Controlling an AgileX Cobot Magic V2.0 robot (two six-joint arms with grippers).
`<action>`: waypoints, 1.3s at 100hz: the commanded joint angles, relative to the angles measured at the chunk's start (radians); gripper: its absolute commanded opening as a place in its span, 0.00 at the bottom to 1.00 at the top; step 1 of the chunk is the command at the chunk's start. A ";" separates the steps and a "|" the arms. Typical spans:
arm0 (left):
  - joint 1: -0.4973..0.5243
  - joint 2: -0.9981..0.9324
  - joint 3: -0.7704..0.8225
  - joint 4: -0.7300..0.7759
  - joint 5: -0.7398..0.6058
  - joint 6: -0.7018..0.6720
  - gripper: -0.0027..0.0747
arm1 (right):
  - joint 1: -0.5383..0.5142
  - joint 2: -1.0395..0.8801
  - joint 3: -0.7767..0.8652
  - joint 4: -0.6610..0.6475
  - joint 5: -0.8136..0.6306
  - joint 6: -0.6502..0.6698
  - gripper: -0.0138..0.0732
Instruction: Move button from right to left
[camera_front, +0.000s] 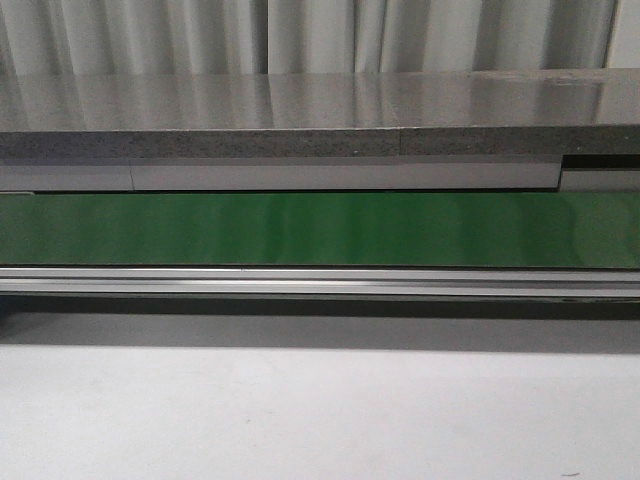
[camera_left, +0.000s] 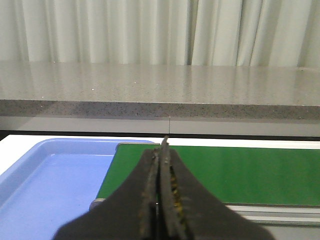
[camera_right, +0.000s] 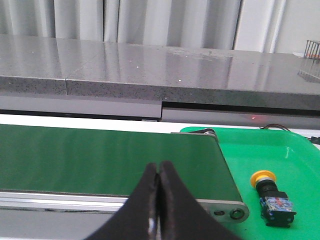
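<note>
The button (camera_right: 272, 197), with a yellow cap and a black body bearing blue and red marks, lies on its side in the bright green tray (camera_right: 295, 150), seen only in the right wrist view. My right gripper (camera_right: 159, 172) is shut and empty, over the near edge of the green conveyor belt (camera_right: 100, 157), to the left of the button and apart from it. My left gripper (camera_left: 161, 150) is shut and empty, over the belt's left end (camera_left: 240, 170). Neither gripper shows in the front view.
A blue tray (camera_left: 45, 185) sits beside the belt's left end. The green belt (camera_front: 320, 228) runs across the front view with an aluminium rail (camera_front: 320, 281) along its near side. A grey stone counter (camera_front: 300, 110) and curtains stand behind.
</note>
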 joint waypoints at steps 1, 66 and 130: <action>0.003 -0.032 0.045 -0.009 -0.086 -0.008 0.01 | 0.003 -0.020 -0.015 -0.009 -0.080 -0.004 0.08; 0.003 -0.032 0.045 -0.009 -0.086 -0.008 0.01 | 0.003 -0.020 -0.015 -0.009 -0.080 -0.004 0.08; 0.003 -0.032 0.045 -0.009 -0.086 -0.008 0.01 | 0.001 0.103 -0.439 -0.009 0.298 -0.004 0.08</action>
